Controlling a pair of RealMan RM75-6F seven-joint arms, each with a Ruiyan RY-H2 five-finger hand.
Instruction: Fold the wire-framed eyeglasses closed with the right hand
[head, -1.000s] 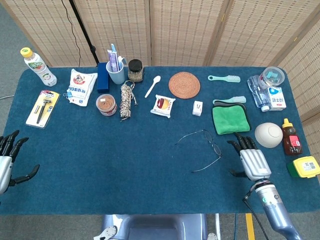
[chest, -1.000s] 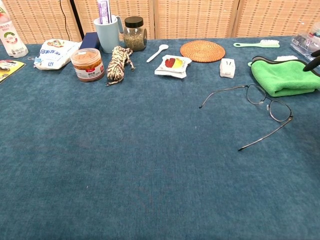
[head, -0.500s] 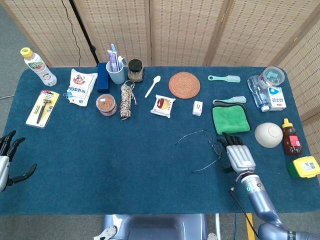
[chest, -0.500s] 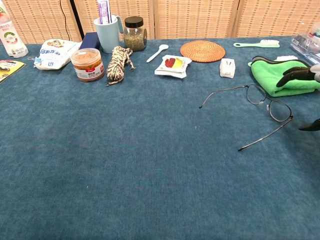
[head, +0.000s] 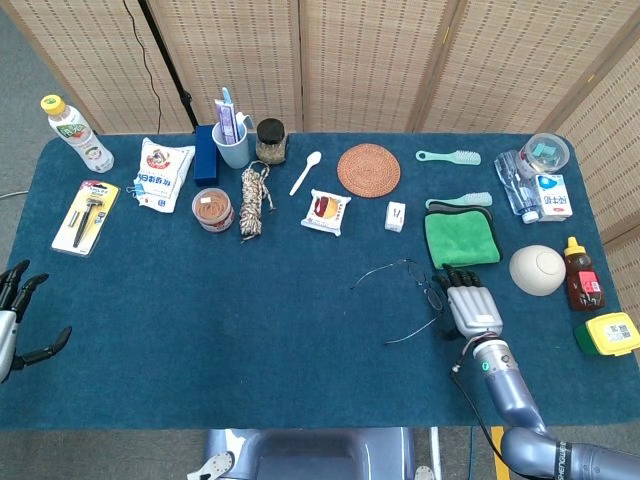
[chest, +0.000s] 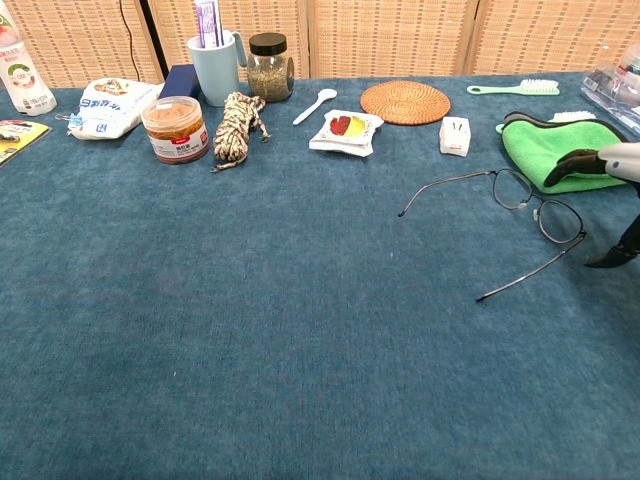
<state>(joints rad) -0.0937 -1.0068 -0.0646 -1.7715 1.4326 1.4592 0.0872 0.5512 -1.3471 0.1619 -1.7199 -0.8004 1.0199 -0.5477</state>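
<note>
Your right hand (head: 472, 308) lies palm down, fingers spread and holding nothing, just right of the wire-framed eyeglasses (head: 415, 295). The eyeglasses lie unfolded just left of the green cloth (head: 460, 236). Your left hand (head: 15, 320) hangs empty, fingers apart.

The worktop (head: 250, 330) is covered in deep blue felt. A bright green cloth (head: 460, 237) lies at the right, a woven orange-brown coaster (head: 368, 170) sits far off, and a silver-grey right robot hand (head: 470, 308) has black fingertips (head: 458, 272).
</note>
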